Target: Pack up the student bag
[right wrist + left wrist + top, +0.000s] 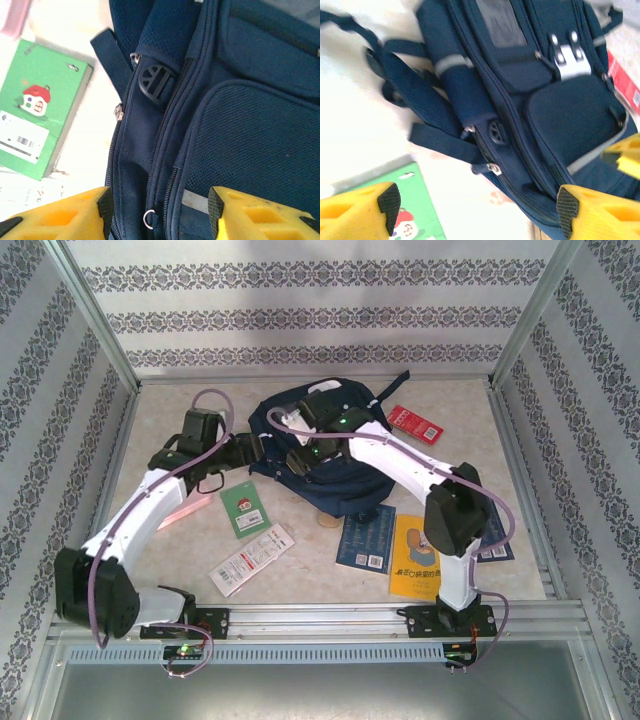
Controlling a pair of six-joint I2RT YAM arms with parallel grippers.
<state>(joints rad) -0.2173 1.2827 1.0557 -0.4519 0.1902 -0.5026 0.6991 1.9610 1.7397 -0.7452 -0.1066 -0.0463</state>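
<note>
student bag (250,125), barcode label (22,139) on green book (55,75)

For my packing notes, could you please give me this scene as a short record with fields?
bag: student bag, lying front pockets up
left fingers: open, hovering by its straps
right fingers: open, above its zippers
unpacked: green book, white booklet, blue book, yellow book, red book
</note>
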